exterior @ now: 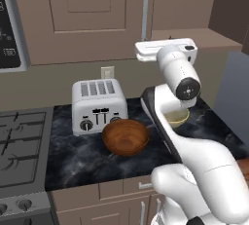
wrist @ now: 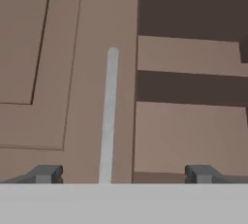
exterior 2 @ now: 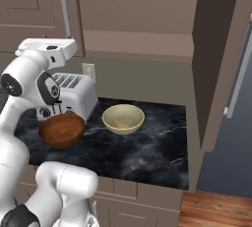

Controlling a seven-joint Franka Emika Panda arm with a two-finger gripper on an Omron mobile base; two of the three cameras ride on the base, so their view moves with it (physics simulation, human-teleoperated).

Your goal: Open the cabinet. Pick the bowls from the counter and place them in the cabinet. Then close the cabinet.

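The cabinet's left door (exterior: 82,14) is closed, and its silver bar handle (wrist: 109,116) runs up between my fingertips, left of centre. The right door (exterior 2: 221,59) stands swung out, baring the brown inner shelf (wrist: 189,136). My gripper (wrist: 123,174) is open and holds nothing; it hangs just in front of the handle's lower end (exterior: 145,34), facing the cabinet. On the black counter (exterior 2: 147,157) sit the reddish-brown wooden bowl (exterior: 125,137) (exterior 2: 61,130) and the cream bowl (exterior 2: 123,119), which my arm partly hides in the left base view (exterior: 176,118).
A silver toaster (exterior: 99,104) stands behind the wooden bowl against the wall. The grey stove top (exterior: 19,146) lies left of the counter, with a microwave (exterior: 9,24) above it. The open door juts out over the counter's right end.
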